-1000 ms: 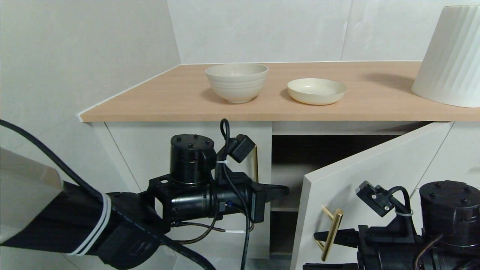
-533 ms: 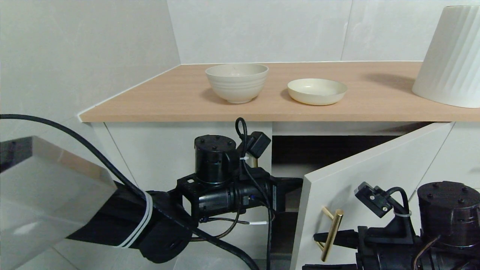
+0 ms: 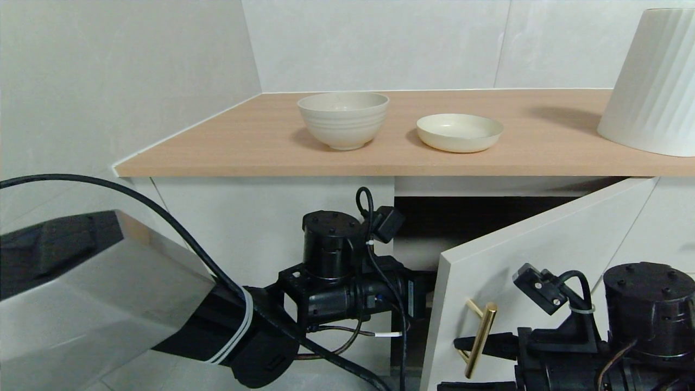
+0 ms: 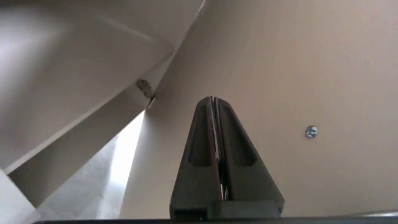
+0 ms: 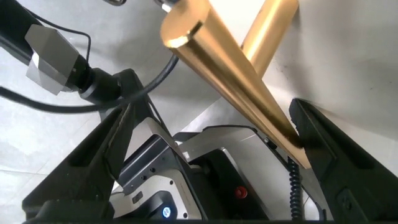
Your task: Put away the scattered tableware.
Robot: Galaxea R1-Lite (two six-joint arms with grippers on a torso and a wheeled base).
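Observation:
A cream ribbed bowl (image 3: pixel 343 119) and a shallow cream dish (image 3: pixel 459 132) stand side by side on the wooden countertop (image 3: pixel 228 146). Below them the cabinet door (image 3: pixel 548 255) hangs ajar. My left gripper (image 3: pixel 425 282) is low in the dark opening, its tip behind the door's edge. In the left wrist view this gripper (image 4: pixel 213 106) is shut on nothing, close to a pale inner panel. My right gripper (image 3: pixel 462 364) stands open astride the door's gold handle (image 3: pixel 481 339). The right wrist view shows the handle (image 5: pixel 230 87) crossing between the fingers (image 5: pixel 323 149).
A large white ribbed lampshade (image 3: pixel 651 81) stands at the counter's right end. A tiled wall closes off the left side and the back. A small screw (image 4: pixel 311 131) sits in the panel near the left gripper.
My left arm has moved right and slightly down, bringing its shut gripper into the cabinet opening behind the door's edge. The right arm, the bowl and the dish have stayed put.

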